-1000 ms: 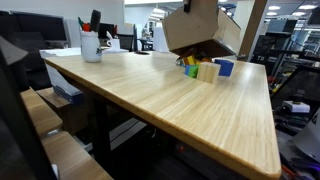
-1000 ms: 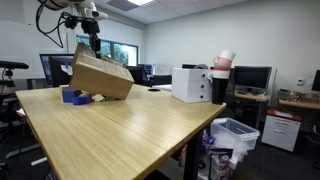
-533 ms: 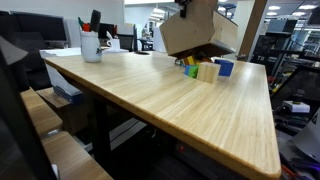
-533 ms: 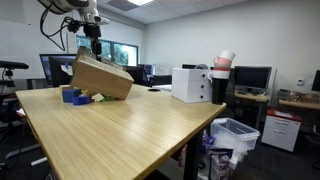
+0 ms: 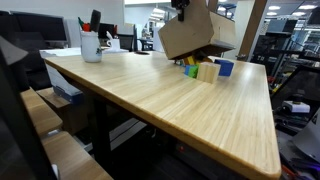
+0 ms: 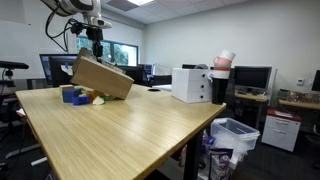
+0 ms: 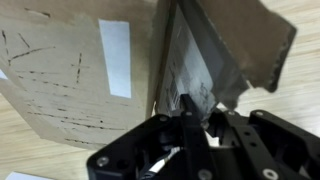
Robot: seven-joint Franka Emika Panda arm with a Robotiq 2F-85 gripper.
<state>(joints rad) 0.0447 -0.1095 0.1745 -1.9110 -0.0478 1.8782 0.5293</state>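
While a white mug (image 5: 91,46) of pens is seen at the far left of the wooden table (image 5: 150,100), a cardboard box (image 5: 195,35) is held tilted over the table's far end, its flap clamped between the fingers of the gripper (image 7: 185,108). Coloured blocks (image 5: 203,70) are pictured on the table just beneath, with a blue block (image 5: 225,67) beside them.

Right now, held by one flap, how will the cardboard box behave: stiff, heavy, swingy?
Probably light: the cardboard box hangs tilted from the gripper, which pinches just one thin flap. That flap likely flexes at its crease, so expect swinging. The panels look flat and uncrushed, so it is probably fairly stiff, though the flap could tear.
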